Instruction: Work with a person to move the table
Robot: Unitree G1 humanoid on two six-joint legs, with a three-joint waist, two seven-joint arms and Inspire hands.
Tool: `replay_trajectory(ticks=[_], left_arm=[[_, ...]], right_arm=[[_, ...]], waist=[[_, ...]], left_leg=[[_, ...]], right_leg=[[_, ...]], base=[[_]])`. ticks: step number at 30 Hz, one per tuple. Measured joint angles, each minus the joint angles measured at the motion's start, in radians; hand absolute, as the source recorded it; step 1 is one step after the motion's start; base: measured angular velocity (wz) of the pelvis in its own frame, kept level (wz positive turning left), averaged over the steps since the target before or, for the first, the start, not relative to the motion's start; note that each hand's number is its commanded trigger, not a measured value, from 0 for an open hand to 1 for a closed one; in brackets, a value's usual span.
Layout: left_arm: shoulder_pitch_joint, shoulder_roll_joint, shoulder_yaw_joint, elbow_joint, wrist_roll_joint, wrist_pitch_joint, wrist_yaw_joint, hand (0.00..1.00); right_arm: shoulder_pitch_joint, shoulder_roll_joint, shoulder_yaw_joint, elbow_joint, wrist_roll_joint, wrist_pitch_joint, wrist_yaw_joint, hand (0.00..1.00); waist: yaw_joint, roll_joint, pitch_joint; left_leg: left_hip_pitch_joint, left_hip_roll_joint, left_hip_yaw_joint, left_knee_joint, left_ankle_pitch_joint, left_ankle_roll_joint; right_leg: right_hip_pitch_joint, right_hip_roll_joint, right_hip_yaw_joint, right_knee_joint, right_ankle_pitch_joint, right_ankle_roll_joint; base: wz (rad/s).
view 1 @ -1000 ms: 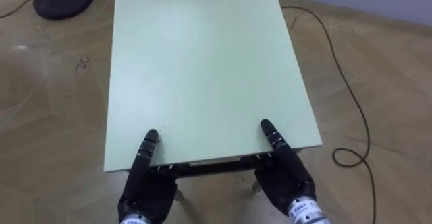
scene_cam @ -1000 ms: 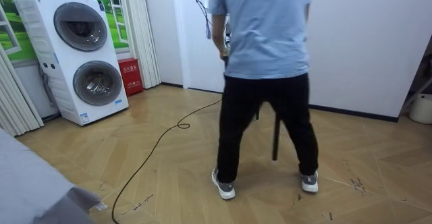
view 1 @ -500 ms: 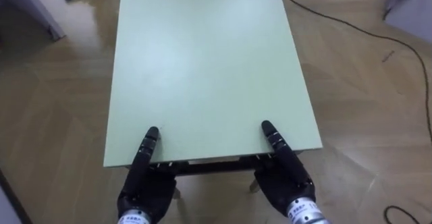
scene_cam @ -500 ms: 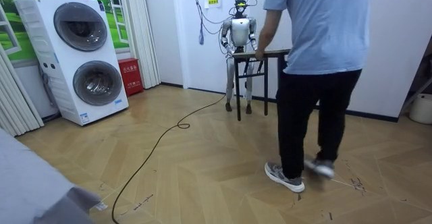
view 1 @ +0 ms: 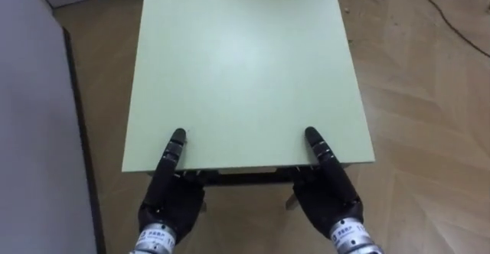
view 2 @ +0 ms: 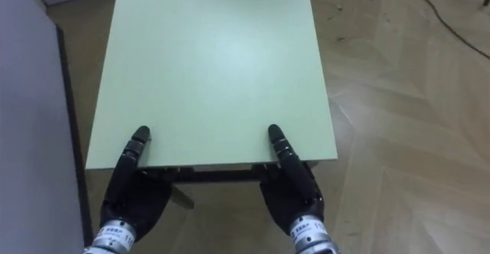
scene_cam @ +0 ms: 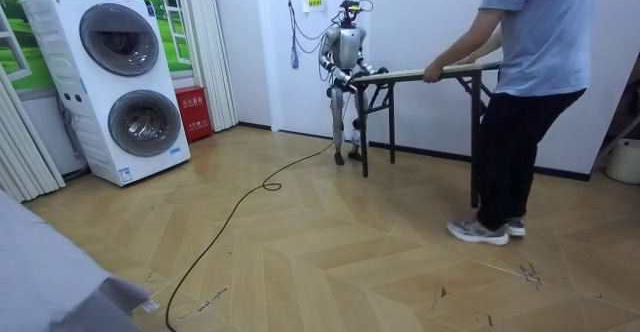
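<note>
No legible text or numbers anywhere.

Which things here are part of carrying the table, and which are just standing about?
Part of the job: table, left hand and right hand at its near edge, person holding the far end.
Just about: stacked washing machines, red box, curtain.

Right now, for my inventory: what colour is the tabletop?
The tabletop is pale green, clearest in the left eye view.
</note>
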Motion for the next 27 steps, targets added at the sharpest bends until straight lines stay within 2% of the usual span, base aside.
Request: replay_trajectory(ticks=[1,3,4,8,9,10,12,13,14,15,16,17,20,22,23,24,27], left_arm=[[0.000,0.000,0.000,0.000,0.000,0.000,0.000,1.00],[0.004,-0.002,0.001,0.000,0.000,0.003,0.000,1.00],[0.007,-0.003,0.001,0.000,0.000,0.003,0.001,1.00],[0.023,-0.028,0.010,0.002,0.017,0.004,-0.001,1.00],[0.024,-0.033,0.010,0.009,0.021,0.005,-0.001,1.00],[0.025,-0.035,0.010,0.012,0.022,0.007,-0.001,1.00],[0.026,-0.035,0.008,0.023,0.030,0.012,-0.001,1.00],[0.026,-0.034,0.007,0.023,0.030,0.013,-0.001,1.00],[0.026,-0.030,0.006,0.023,0.030,0.012,-0.001,1.00],[0.026,-0.029,0.002,0.023,0.030,0.011,-0.001,1.00],[0.026,-0.026,0.001,0.023,0.030,0.010,0.000,1.00],[0.025,-0.029,0.000,0.029,0.031,0.010,0.008,1.00],[0.025,-0.033,0.007,0.028,0.034,0.007,0.014,1.00],[0.030,-0.033,0.011,0.028,0.038,0.007,0.029,1.00],[0.031,-0.032,0.010,0.028,0.043,0.007,0.034,1.00],[0.027,-0.033,0.012,0.028,0.050,0.007,0.036,1.00],[0.024,-0.038,0.017,0.028,0.053,0.008,0.037,1.00]], right_arm=[[0.000,0.001,-0.003,0.000,-0.001,0.005,0.000,1.00],[0.010,-0.001,-0.008,-0.010,-0.004,0.018,-0.001,1.00],[0.014,0.001,-0.007,-0.011,-0.007,0.018,-0.001,1.00],[0.023,0.006,-0.007,-0.009,-0.011,0.020,-0.002,1.00],[0.031,0.005,-0.008,-0.009,-0.011,0.020,-0.002,1.00],[0.036,0.005,-0.009,-0.009,-0.011,0.020,-0.002,1.00],[0.057,0.008,-0.010,-0.009,-0.010,0.020,-0.002,1.00],[0.061,0.011,-0.011,-0.009,-0.010,0.020,-0.002,1.00],[0.065,0.023,-0.015,-0.010,-0.011,0.020,-0.002,1.00],[0.064,0.024,-0.012,-0.011,-0.011,0.021,-0.005,1.00],[0.063,0.024,-0.011,-0.013,-0.011,0.021,-0.008,1.00],[0.067,0.018,-0.011,-0.012,-0.011,0.021,-0.016,1.00],[0.055,0.016,-0.003,-0.012,-0.011,0.021,-0.031,1.00],[0.060,0.022,0.004,-0.008,-0.011,0.026,-0.042,1.00],[0.065,0.027,0.005,-0.008,-0.011,0.027,-0.045,1.00],[0.060,0.026,0.005,-0.009,-0.010,0.028,-0.046,1.00],[0.049,0.021,0.004,-0.008,-0.011,0.028,-0.046,1.00]], waist=[[0.000,0.000,-0.0003],[0.006,0.001,-0.0012],[0.011,0.002,-0.0018],[0.030,0.005,-0.0019],[0.035,0.005,-0.0019],[0.038,0.005,-0.0018],[0.039,0.008,-0.0006],[0.034,0.011,-0.0003],[0.027,0.015,-0.0011],[0.026,0.018,-0.0004],[0.022,0.018,-0.0003],[0.012,0.027,-0.0059],[0.022,0.025,-0.0053],[0.024,0.018,-0.0021],[0.022,0.007,-0.0035],[0.021,-0.004,-0.0007],[0.028,-0.018,0.0052]], left_leg=[[0.003,-0.002,0.004,-0.013,0.001,0.011],[0.024,-0.028,-0.001,-0.054,0.021,0.030],[0.030,-0.032,-0.001,-0.062,0.023,0.033],[0.048,-0.058,-0.005,-0.088,0.035,0.056],[0.050,-0.067,-0.013,-0.092,0.037,0.064],[0.053,-0.073,-0.024,-0.094,0.037,0.067],[0.062,-0.101,-0.086,-0.097,0.040,0.079],[0.064,-0.108,-0.106,-0.097,0.040,0.082],[0.062,-0.122,-0.156,-0.097,0.041,0.085],[0.059,-0.133,-0.183,-0.097,0.042,0.086],[0.059,-0.142,-0.194,-0.096,0.042,0.087],[0.061,-0.150,-0.217,-0.095,0.044,0.087],[0.072,-0.155,-0.215,-0.104,0.044,0.088],[0.107,-0.152,-0.234,-0.119,0.045,0.088],[0.116,-0.155,-0.245,-0.119,0.045,0.088],[0.112,-0.162,-0.244,-0.121,0.043,0.087],[0.113,-0.164,-0.220,-0.140,0.043,0.087]], right_leg=[[0.001,-0.001,-0.004,0.000,0.000,0.004],[0.008,-0.018,0.022,0.002,0.000,0.023],[0.010,-0.021,0.025,0.003,0.000,0.027],[0.009,-0.050,0.035,0.050,-0.005,0.046],[0.007,-0.056,0.073,0.066,-0.010,0.055],[0.005,-0.059,0.091,0.076,-0.013,0.059],[-0.004,-0.067,0.171,0.140,-0.028,0.086],[-0.016,-0.066,0.200,0.153,-0.034,0.096],[-0.028,-0.061,0.276,0.145,-0.046,0.105],[-0.047,-0.052,0.337,0.098,-0.042,0.106],[-0.058,-0.054,0.359,0.074,-0.027,0.107],[-0.059,-0.054,0.361,0.077,-0.008,0.099],[-0.032,-0.055,0.344,0.074,-0.008,0.099],[-0.033,-0.055,0.354,0.108,-0.012,0.104],[-0.019,-0.050,0.386,0.082,-0.010,0.104],[-0.006,-0.049,0.406,0.049,-0.004,0.101],[0.009,-0.049,0.411,0.016,0.001,0.102]], base=[[0.34],[0.27],[0.09],[0.28],[0.47],[0.51],[0.68],[0.81],[0.70],[0.67],[0.74],[0.63],[0.28],[0.16],[0.20],[0.18],[-0.04]])
